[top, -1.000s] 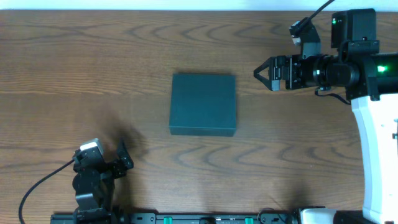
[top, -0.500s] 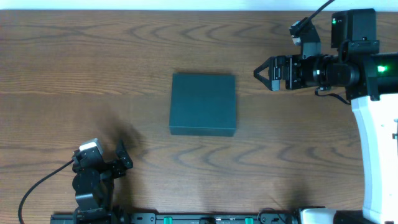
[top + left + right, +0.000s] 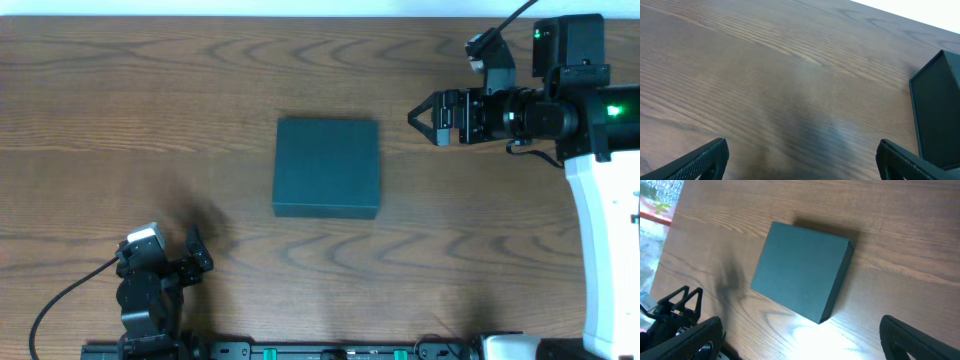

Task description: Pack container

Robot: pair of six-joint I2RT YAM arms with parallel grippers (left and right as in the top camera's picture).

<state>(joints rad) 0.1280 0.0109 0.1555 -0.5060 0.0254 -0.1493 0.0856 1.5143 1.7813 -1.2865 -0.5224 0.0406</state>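
Note:
The container (image 3: 327, 167) is a dark teal rectangular box lying closed on the wooden table near its middle. It also shows in the right wrist view (image 3: 800, 270) and at the right edge of the left wrist view (image 3: 939, 110). My right gripper (image 3: 420, 118) is open and empty, held to the right of the box, apart from it. My left gripper (image 3: 198, 255) is open and empty near the table's front left, well short of the box. No snack packets are in view.
The wooden table (image 3: 150, 110) stretches to the left and back. The right arm's white link shows at the right edge. A black rail (image 3: 320, 350) runs along the front edge.

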